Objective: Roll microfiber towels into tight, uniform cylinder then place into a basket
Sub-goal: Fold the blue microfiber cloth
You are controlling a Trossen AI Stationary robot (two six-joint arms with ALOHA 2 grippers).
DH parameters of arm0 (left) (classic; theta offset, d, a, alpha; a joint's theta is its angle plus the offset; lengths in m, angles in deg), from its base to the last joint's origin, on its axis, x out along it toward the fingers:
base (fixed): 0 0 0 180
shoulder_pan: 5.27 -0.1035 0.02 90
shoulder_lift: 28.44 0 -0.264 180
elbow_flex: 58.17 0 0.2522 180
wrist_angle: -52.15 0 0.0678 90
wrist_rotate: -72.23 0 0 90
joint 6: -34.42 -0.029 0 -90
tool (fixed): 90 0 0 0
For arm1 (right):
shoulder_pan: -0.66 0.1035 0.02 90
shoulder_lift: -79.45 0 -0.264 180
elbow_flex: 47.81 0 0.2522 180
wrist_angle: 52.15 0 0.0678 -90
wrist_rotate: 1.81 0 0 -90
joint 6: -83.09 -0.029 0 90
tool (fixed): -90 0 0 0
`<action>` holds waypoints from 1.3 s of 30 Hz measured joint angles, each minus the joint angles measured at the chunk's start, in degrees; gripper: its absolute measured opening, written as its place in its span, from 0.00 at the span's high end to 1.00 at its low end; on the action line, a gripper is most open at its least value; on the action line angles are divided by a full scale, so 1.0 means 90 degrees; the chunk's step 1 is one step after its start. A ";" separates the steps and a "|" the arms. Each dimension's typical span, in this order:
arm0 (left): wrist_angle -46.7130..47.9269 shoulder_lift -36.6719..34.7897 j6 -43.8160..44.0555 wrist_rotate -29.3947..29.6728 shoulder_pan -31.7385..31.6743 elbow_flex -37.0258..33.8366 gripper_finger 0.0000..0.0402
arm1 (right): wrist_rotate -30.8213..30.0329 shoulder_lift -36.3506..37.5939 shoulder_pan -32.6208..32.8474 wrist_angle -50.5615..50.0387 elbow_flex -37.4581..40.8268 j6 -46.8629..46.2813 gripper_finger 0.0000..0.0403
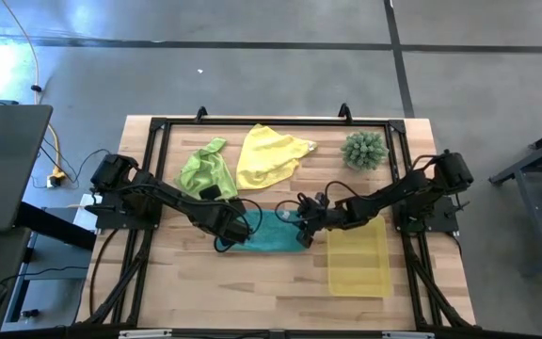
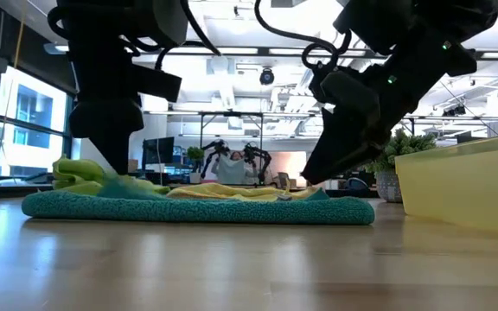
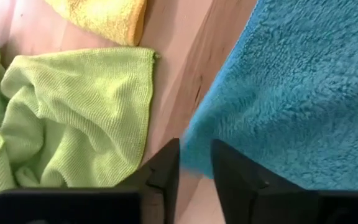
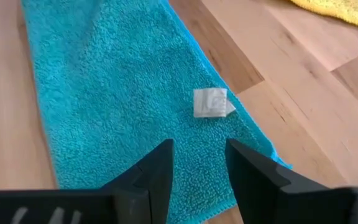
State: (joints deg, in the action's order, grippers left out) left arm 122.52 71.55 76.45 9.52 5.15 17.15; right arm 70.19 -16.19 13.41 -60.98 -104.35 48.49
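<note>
The teal towel (image 1: 269, 232) lies flat and folded into a long strip on the counter (image 1: 280, 287) between my two arms, fuzzy, with a small white label (image 4: 211, 102) near one end, not yet rolled. My left fingers (image 3: 194, 171) stand a little apart over its one edge and my right fingers (image 4: 199, 171) are spread above the other end, holding nothing. I judge nearly all is left: the lime green towel (image 1: 205, 169) and yellow towel (image 1: 269, 155) lie crumpled behind, and the yellow basket (image 1: 358, 256) beside it has no towel.

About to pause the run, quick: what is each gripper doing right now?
Left gripper: open, holding nothing, at one end of the teal towel.
Right gripper: open, holding nothing, over the towel's other end.
</note>
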 joint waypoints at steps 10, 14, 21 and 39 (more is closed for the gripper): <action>0.0215 -0.0002 0.0700 -0.1436 0.0131 0.0209 0.69 | -0.0003 -0.0315 -0.0002 -0.0053 0.0000 0.0008 0.65; -0.0820 -0.0002 0.0273 -0.1643 0.0357 0.0161 0.71 | -0.0012 -0.0540 -0.0043 -0.0079 0.0000 0.0014 0.65; -0.1960 -0.0002 0.0667 -0.1514 0.0544 -0.0366 0.75 | -0.0010 -0.0610 -0.0083 -0.0030 -0.0015 0.0013 0.65; -0.1441 -0.0015 -0.0050 -0.1368 0.0886 -0.0828 0.78 | 0.0297 -0.0611 0.0284 0.0340 0.0002 -0.0632 0.65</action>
State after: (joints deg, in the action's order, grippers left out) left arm 109.55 71.42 75.99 -2.79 13.12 9.70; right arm 72.87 -21.69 15.97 -57.93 -104.34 42.80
